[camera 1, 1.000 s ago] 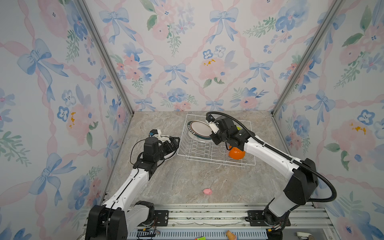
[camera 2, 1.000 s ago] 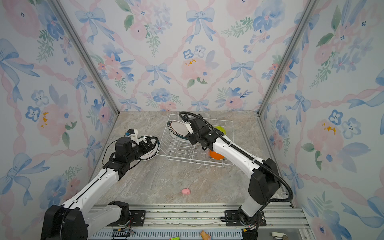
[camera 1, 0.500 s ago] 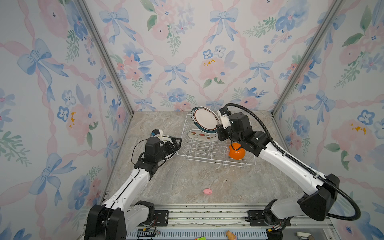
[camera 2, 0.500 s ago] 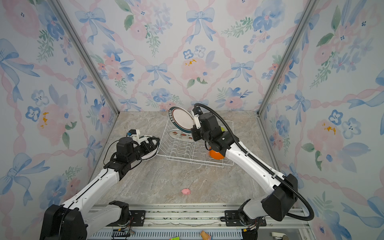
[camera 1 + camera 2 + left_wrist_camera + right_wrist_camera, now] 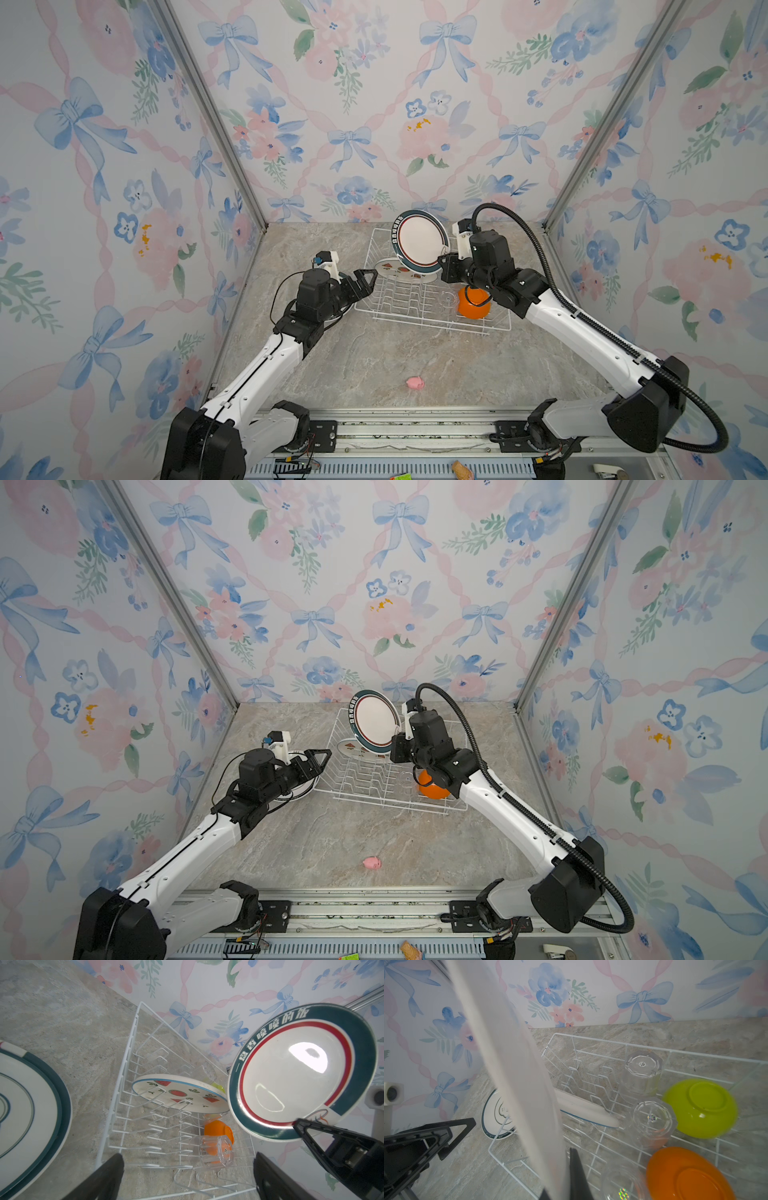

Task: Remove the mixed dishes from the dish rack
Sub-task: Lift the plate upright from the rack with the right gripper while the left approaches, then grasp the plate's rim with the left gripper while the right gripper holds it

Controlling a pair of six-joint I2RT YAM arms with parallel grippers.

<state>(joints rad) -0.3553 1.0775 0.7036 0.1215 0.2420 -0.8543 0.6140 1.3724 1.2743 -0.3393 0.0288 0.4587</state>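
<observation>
The green-rimmed plate (image 5: 419,243) is clenched at its lower rim by the right claw (image 5: 445,266) and held upright above the dish rack (image 5: 122,1068). The left claw (image 5: 187,1159) is spread wide and empty just beside the rack's left edge, over a second plate (image 5: 31,1105) laid on the worktop (image 5: 374,365).

White-shelled arms (image 5: 266,370), black joints (image 5: 644,415), black fingers (image 5: 104,1178), ribbed black cable (image 5: 498,206) along the right arm
</observation>
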